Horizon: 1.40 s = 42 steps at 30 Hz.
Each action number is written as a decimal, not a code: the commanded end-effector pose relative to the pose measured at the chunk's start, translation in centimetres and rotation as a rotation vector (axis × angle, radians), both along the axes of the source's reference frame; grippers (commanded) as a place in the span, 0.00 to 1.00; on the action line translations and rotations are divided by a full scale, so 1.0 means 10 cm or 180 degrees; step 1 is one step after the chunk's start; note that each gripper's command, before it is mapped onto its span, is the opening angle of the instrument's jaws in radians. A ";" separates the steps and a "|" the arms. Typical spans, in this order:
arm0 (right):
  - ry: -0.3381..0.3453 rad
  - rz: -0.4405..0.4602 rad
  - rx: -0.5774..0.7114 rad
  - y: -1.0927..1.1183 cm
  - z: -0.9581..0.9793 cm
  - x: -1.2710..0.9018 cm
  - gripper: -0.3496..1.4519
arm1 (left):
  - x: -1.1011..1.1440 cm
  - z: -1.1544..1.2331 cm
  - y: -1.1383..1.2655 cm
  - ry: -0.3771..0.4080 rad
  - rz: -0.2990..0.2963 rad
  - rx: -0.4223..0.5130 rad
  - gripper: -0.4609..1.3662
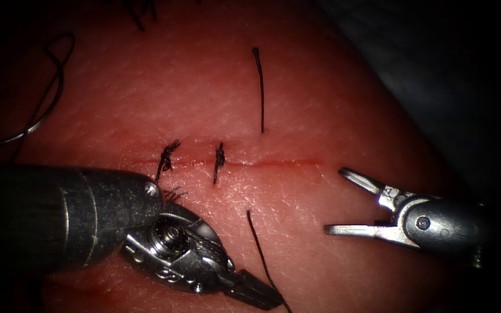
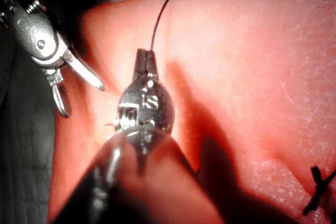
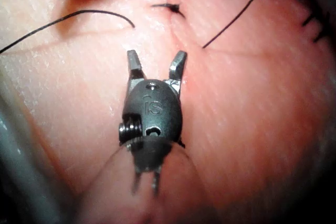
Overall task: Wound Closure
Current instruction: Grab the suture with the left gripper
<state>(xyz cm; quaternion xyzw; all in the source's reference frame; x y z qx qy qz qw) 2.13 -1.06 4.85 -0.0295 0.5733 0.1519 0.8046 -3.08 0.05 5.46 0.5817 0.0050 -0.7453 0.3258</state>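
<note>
The cut (image 1: pixel 273 163) runs across the tissue (image 1: pixel 331 116), with two dark knots (image 1: pixel 168 154) (image 1: pixel 218 160) on its left part. Just right of them a thread enters the tissue beyond the cut, its free tail (image 1: pixel 260 87) standing up. The thread (image 1: pixel 257 237) comes out on the near side and runs past my left tool (image 1: pixel 262 295), whose jaws are shut but not holding it; the left wrist view shows the thread (image 2: pixel 160 17) passing behind the left tool's tip (image 2: pixel 146 59). My right tool (image 1: pixel 334 200) (image 3: pixel 156 59) hovers open at the cut's right end, holding nothing.
A slack loop of thread (image 1: pixel 53 75) lies on the tissue at the far left. More cut thread ends (image 1: pixel 140 14) sit at the top edge. The tissue drops off into dark cloth (image 1: pixel 436 69) at the upper right. The left tool's shaft (image 1: pixel 59 214) covers the lower left.
</note>
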 end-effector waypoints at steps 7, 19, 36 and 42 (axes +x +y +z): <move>-0.0001 -0.0001 0.0001 0.000 0.000 0.000 0.65 | -0.001 -0.002 0.000 0.0209 -0.0126 -0.0217 0.10; -0.0001 -0.0002 -0.0002 0.002 0.002 -0.001 0.65 | -0.002 -0.011 -0.007 0.0582 -0.0507 -0.0480 0.79; 0.0002 0.0002 -0.0015 0.001 0.004 -0.001 0.65 | -0.003 0.000 -0.017 0.0566 -0.0974 -0.0902 0.28; 0.0002 0.0003 -0.0015 0.001 0.004 -0.001 0.65 | -0.005 0.010 -0.021 0.0558 -0.1036 -0.0937 0.26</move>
